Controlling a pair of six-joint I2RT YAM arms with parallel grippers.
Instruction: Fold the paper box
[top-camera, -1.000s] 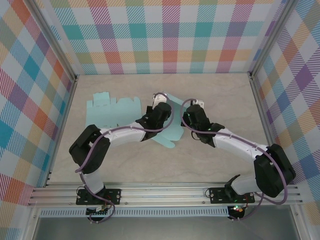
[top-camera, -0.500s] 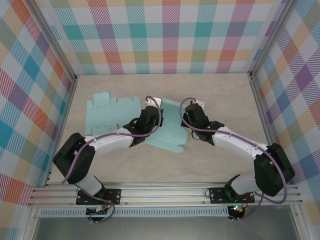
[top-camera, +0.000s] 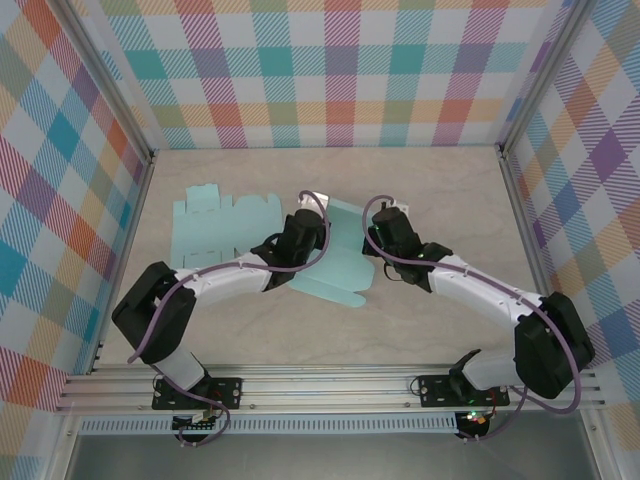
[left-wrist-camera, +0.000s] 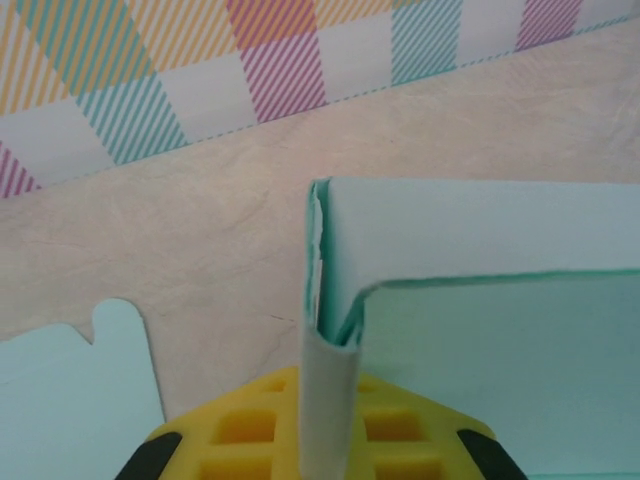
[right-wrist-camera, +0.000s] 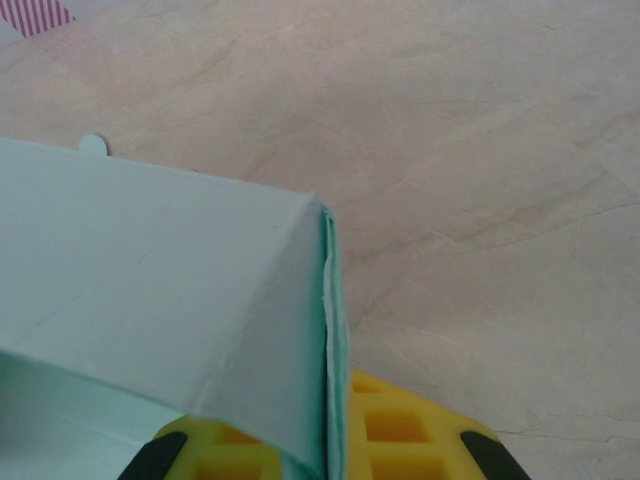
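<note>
Plainly, the left gripper (top-camera: 318, 226) clamps the matte teal paper box (top-camera: 343, 258) at its creased left corner; the right gripper (top-camera: 373, 240) pinches its right fold.

paper box (left-wrist-camera: 480, 300) cut off right, bottom edges; flat sheet (left-wrist-camera: 70, 400) cropped at left.

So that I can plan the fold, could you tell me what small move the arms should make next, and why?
Probably ease both grippers slightly toward each other, so the paper box bows open. The left gripper pinches one edge flap, the right gripper the opposite corner seam, and the panels between them look only partly raised off the table.
</note>
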